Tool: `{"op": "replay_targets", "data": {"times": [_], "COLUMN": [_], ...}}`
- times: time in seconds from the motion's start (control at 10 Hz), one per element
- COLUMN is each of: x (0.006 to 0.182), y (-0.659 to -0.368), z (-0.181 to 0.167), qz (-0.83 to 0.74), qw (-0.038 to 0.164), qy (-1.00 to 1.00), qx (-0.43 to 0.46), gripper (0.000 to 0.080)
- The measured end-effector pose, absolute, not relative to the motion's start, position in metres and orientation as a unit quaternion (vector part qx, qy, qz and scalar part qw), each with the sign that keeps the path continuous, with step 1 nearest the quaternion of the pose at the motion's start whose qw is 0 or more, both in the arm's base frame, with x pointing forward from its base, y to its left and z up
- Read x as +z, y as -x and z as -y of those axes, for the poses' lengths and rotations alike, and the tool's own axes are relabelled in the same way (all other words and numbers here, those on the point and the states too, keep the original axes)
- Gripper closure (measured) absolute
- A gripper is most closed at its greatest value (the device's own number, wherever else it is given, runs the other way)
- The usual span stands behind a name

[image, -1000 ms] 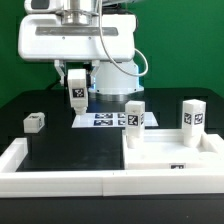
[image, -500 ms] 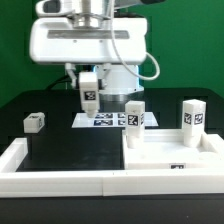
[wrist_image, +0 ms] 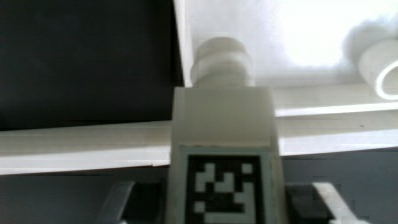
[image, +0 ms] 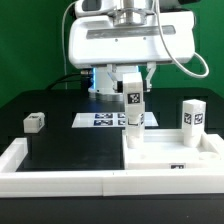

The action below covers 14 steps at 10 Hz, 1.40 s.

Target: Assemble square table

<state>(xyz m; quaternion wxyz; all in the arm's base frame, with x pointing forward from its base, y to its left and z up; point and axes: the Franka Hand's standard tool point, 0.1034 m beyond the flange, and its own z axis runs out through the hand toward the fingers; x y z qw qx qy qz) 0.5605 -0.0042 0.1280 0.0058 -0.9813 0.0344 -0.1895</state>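
My gripper (image: 131, 82) is shut on a white tagged leg (image: 131, 98), which hangs upright over the near-left corner of the square table's white slab (image: 170, 160). In the wrist view the leg (wrist_image: 222, 150) fills the middle between the jaws (wrist_image: 222, 205), its round peg pointing at the slab (wrist_image: 285, 35). A second leg (image: 136, 128) stands on the slab right behind the held one and is largely hidden by it. A third leg (image: 192, 115) stands on the slab toward the exterior view's right. A loose leg (image: 35, 122) lies on the black surface at the exterior view's left.
The marker board (image: 100, 119) lies flat on the black surface behind the slab. A long white rim (image: 60, 172) borders the surface at the front and left. The robot's white base (image: 130, 45) fills the back.
The arm has carried the held leg toward the exterior view's right, from above the marker board to over the slab's near-left corner. The grip has stayed the same.
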Motion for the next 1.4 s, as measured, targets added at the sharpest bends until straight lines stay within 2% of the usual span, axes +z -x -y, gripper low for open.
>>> {"op": "replay_targets", "data": {"times": [0.4, 0.7, 1.0, 1.4], "x": [0.126, 0.119, 0.123, 0.119], "y": [-0.561, -0.575, -0.587, -0.586], "z": [0.001, -0.034, -0.038, -0.04], "qz": [-0.041, -0.035, -0.026, -0.025], "qw": [0.007, 0.004, -0.031, -0.027], "qy": [0.981, 0.976, 0.953, 0.956], "qx": [-0.19, -0.217, -0.301, -0.292], "gripper": [0.0509, 0.0509, 0.0509, 0.0509]}}
